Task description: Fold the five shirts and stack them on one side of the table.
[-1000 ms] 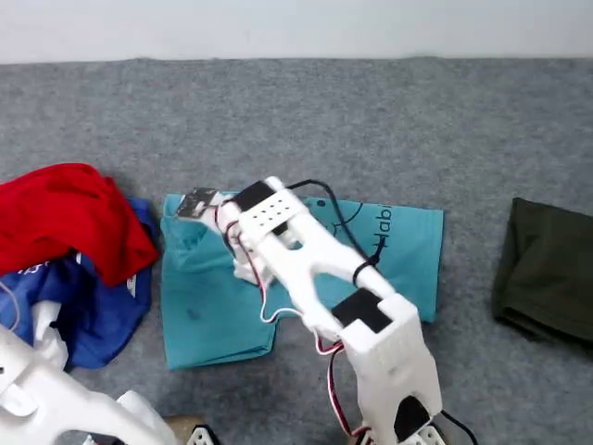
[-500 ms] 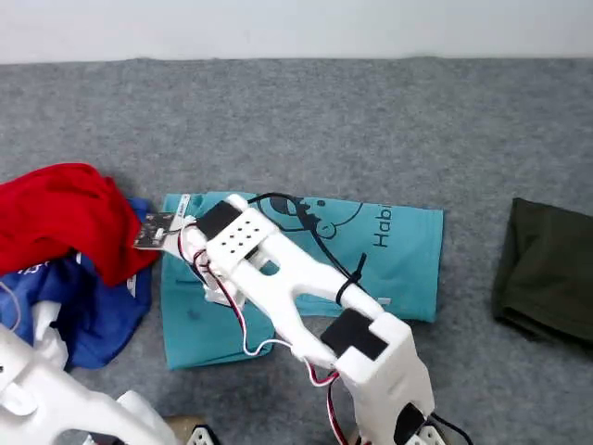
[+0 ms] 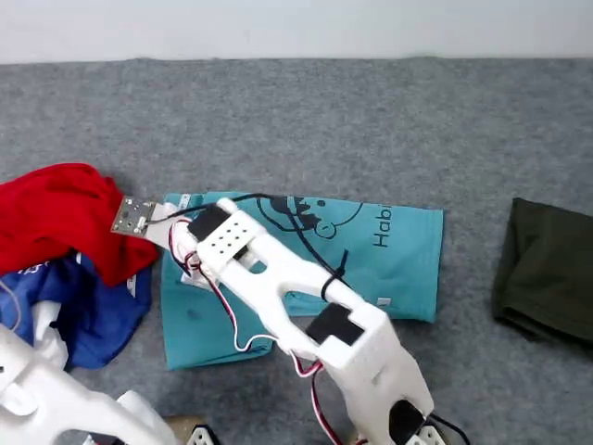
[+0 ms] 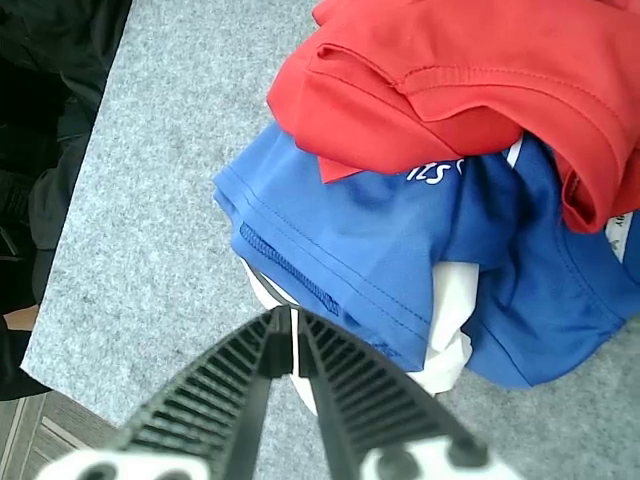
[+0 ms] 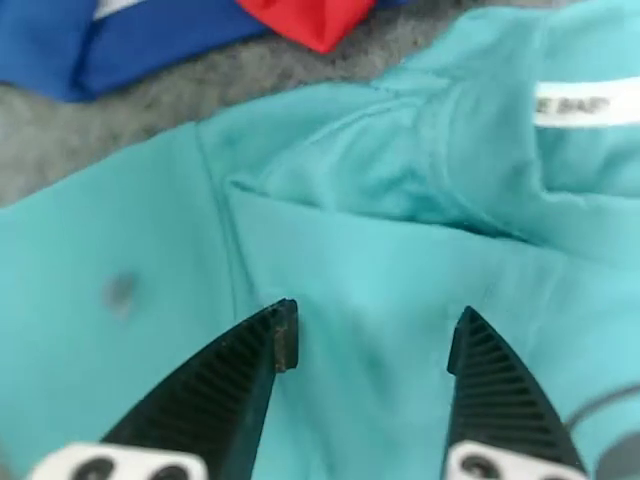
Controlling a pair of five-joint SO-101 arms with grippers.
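A teal shirt (image 3: 398,250) lies folded in half lengthwise at the table's middle. My right arm (image 3: 278,278) stretches over its left part. In the right wrist view my right gripper (image 5: 375,340) hangs open just above the teal shirt (image 5: 400,270), near its collar and white label (image 5: 590,100). At the left, a red shirt (image 3: 65,222) sits crumpled on a blue shirt (image 3: 93,306). My left gripper (image 4: 291,345) is shut and holds nothing, poised above the blue shirt (image 4: 400,240) and a white shirt (image 4: 450,320) under it. The red shirt (image 4: 480,70) tops that pile.
A dark green shirt (image 3: 547,269) lies folded at the right edge of the grey felt table (image 3: 296,120). The left arm's base (image 3: 46,389) fills the near left corner. The table's edge (image 4: 70,300) drops off beside the pile.
My right arm has swung left across the teal shirt, from its middle to its left collar area. The left arm and the shirts have stayed put.
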